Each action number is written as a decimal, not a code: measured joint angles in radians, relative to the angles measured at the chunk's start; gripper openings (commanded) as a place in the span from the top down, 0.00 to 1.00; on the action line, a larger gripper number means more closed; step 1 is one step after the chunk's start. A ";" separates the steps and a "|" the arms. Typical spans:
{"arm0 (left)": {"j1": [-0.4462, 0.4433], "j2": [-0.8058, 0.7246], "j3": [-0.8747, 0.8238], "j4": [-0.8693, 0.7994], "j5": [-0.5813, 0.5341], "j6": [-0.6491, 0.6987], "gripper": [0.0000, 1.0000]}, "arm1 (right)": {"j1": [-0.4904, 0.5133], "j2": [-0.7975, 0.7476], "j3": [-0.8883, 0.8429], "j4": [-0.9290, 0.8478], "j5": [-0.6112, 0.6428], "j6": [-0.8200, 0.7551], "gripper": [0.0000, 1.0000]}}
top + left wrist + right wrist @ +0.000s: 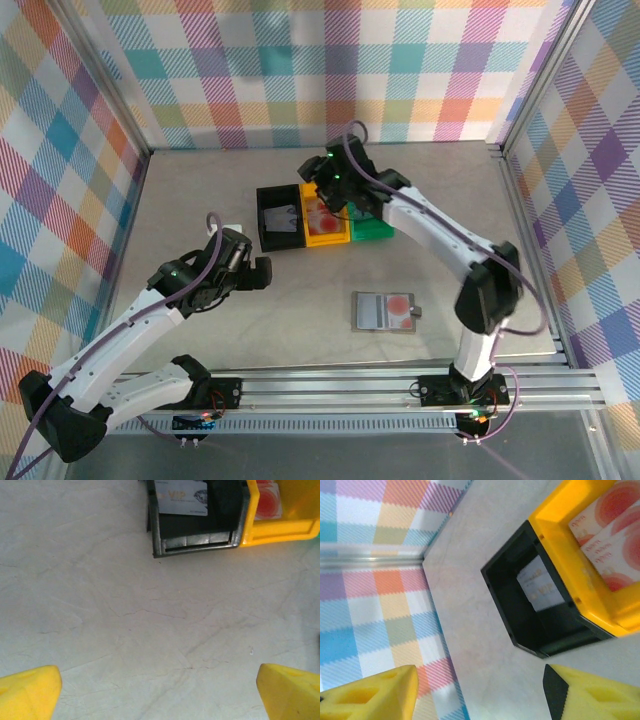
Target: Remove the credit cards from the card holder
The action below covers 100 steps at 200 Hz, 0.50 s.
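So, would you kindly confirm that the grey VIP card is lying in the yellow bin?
Not quite: the grey VIP card is lying in the black bin. The yellow bin beside it holds the pink cards. The left wrist view shows this.

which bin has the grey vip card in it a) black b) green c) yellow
a: the grey VIP card lies inside the black bin, while the yellow bin next to it holds red-spotted cards.
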 measured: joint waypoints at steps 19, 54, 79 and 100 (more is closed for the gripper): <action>0.000 0.000 0.004 0.000 0.051 0.003 0.00 | 0.000 -0.148 -0.127 -0.029 -0.004 -0.090 0.33; -0.013 0.001 0.027 0.013 0.167 -0.022 0.00 | 0.000 -0.417 -0.430 -0.124 0.029 -0.221 0.36; -0.056 0.024 0.028 0.063 0.248 -0.077 0.00 | -0.001 -0.613 -0.637 -0.202 0.074 -0.262 0.38; -0.131 0.076 0.028 0.117 0.275 -0.129 0.00 | -0.007 -0.789 -0.794 -0.270 0.112 -0.262 0.42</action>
